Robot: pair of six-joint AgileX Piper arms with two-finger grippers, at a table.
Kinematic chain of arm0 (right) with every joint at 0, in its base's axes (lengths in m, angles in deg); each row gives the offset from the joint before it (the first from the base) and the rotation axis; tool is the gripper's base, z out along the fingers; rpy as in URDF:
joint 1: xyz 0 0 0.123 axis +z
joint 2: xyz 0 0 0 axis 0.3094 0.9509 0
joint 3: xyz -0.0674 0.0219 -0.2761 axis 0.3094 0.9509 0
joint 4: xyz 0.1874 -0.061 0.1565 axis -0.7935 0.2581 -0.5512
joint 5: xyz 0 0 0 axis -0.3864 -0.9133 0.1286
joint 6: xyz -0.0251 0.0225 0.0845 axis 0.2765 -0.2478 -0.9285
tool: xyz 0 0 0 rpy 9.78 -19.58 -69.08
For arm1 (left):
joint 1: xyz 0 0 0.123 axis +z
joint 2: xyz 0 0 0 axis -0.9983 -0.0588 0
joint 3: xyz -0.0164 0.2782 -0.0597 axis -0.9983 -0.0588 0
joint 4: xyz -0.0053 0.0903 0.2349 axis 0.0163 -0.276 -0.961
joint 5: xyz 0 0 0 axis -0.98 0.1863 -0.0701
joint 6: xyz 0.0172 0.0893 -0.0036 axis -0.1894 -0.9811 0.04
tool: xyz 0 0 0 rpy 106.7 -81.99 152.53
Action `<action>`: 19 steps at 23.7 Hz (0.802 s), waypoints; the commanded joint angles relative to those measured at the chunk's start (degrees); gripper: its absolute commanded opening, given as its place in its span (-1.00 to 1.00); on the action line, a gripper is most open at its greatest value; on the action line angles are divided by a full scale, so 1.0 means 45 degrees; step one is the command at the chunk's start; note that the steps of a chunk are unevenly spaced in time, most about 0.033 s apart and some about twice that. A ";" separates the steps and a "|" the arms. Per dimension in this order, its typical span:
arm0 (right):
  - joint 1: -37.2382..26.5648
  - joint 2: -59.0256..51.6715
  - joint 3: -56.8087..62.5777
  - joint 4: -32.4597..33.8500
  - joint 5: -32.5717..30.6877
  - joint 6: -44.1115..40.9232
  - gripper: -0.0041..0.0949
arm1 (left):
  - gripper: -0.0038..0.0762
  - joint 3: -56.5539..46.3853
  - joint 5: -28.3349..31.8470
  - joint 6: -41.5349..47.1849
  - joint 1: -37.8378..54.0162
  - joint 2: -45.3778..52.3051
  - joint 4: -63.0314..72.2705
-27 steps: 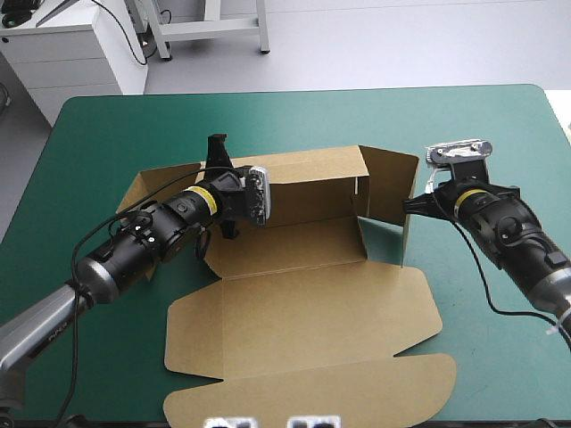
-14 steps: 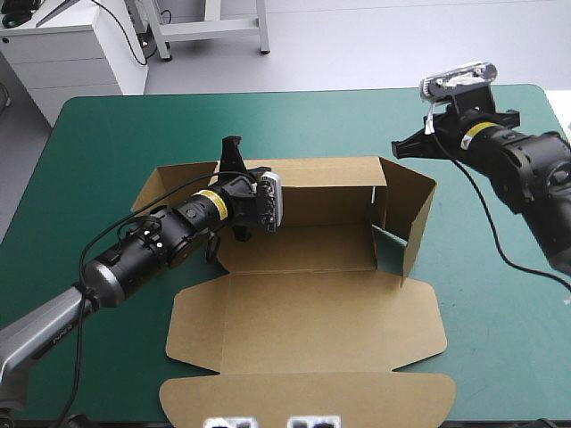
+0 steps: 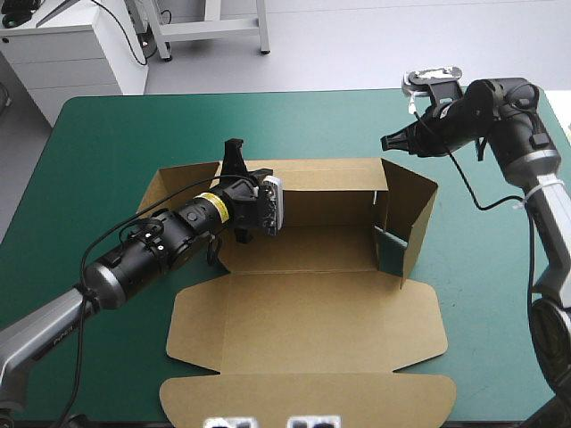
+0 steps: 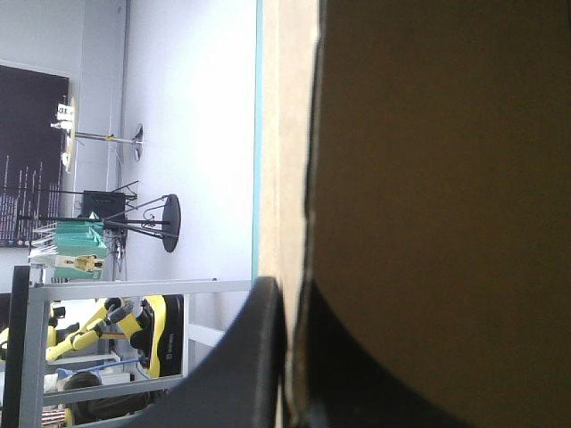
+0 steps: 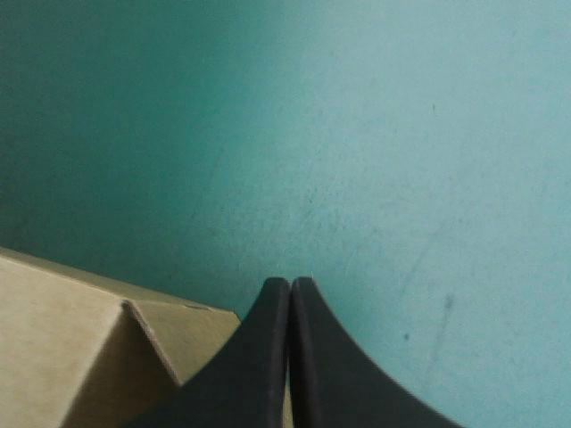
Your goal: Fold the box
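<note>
Left wrist view: the left claw [image 4: 285, 299] pinches the box [image 4: 428, 178] by its back wall [image 3: 321, 183], with the board caught between the two black fingers near that wall's left end.
Box position: it sits mid-tabletop [image 3: 107, 134]. The back wall and right side wall [image 3: 406, 214] are raised, the left flap [image 3: 174, 187] leans outward, and the lid [image 3: 303, 357] lies flat toward the near edge.
Contents: nothing is in the tray, and only its bare brown floor shows.
Right claw [image 5: 290, 294]: the fingers are pressed together. It hangs over the teal-green cover just beyond the box's far right corner and touches no board.
Risk, left: the grip is on a single wall, so a sideways pull would probably drag the whole sheet rather than bend a crease.
Risk, right: the side wall looks untucked and nothing holds it, so it may spring outward. The pressed-together claw, coming in low, could knock it flat or crush the corner.
</note>
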 commanded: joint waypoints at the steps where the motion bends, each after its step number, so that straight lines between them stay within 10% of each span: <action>1: -0.0204 -0.0102 -0.0433 -0.0401 -0.0334 0.0071 -0.96 | -0.92 0.0265 0.0554 0.0157 -0.0115 0.0384 0.0214; 9: -0.0221 0.0061 -0.0014 -0.1049 -0.1607 0.1202 -0.96 | -0.92 0.0265 0.0492 0.0157 0.0005 0.0384 0.0214; 19: -0.0221 -0.2403 0.4870 -0.4180 0.2257 0.4358 -0.96 | -0.92 0.0265 0.0193 0.0231 0.0368 0.0384 0.0271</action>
